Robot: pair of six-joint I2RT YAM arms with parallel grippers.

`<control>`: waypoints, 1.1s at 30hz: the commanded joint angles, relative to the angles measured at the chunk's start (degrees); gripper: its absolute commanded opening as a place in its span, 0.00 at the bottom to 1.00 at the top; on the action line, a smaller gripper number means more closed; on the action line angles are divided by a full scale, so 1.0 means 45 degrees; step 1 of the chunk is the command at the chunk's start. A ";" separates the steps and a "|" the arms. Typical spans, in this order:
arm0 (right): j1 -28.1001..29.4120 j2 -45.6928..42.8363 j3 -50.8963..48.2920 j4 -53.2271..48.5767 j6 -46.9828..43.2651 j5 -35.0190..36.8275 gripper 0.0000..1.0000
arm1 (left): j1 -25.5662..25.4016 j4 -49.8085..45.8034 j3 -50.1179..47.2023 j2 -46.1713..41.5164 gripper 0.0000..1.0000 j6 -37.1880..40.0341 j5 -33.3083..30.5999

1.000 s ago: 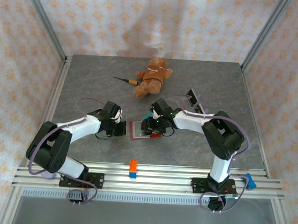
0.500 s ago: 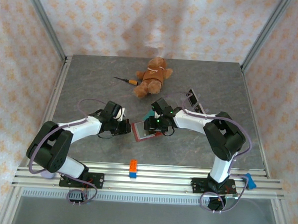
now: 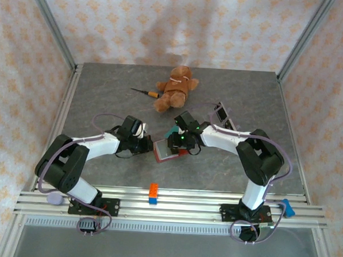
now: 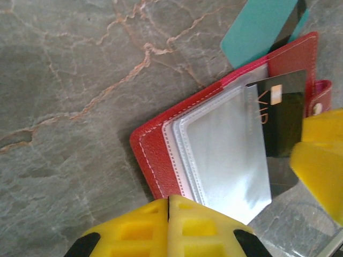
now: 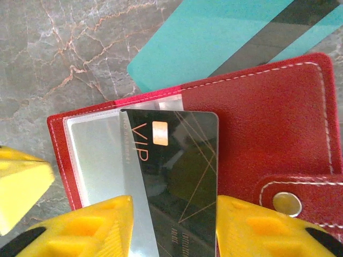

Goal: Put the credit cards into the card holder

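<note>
Left pincer (image 4: 169, 214), shut together, sits at the open card holder's (image 5: 257, 123) edge on the tabletop (image 4: 64, 80). Right pincer (image 5: 172, 219) straddles the dark card (image 5: 182, 176); I cannot tell whether it grips. Square the card to the clear sleeve (image 4: 225, 155), then slide it in flat. The teal card (image 5: 214, 37) lies partly under the holder

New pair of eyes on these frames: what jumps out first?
The red holder lies open at the middle of the table, with a dark VIP card over it, between the fingers of the right pincer. A teal card pokes out from under one edge of the holder. A bear lies at the back.
</note>
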 commanded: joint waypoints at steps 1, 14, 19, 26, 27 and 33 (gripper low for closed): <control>0.0081 -0.0231 0.0055 0.0172 -0.0238 0.0092 0.35 | -0.0061 0.0227 0.0263 0.0400 0.06 -0.0016 -0.0168; 0.0079 0.0373 0.0512 -0.0657 -0.1261 -0.0602 0.11 | -0.0059 -0.0447 0.0666 0.0755 0.06 0.0381 -0.0870; -0.0024 0.0581 0.0520 -0.1058 -0.1671 -0.1311 0.01 | -0.0058 -0.1238 0.1163 0.1061 0.05 0.0641 -0.1330; -0.0561 0.0166 -0.0034 -0.0759 -0.1612 -0.1944 0.00 | -0.0058 -0.1692 0.1447 0.1217 0.04 0.0980 -0.1888; -0.0700 0.0083 -0.0134 -0.0576 -0.1497 -0.2163 0.00 | -0.0058 -0.1756 0.1457 0.1220 0.03 0.1019 -0.1906; -0.1193 -0.0439 -0.1156 0.1248 0.0075 -0.2765 0.31 | -0.0058 -0.1961 0.1627 0.1297 0.03 0.1190 -0.1886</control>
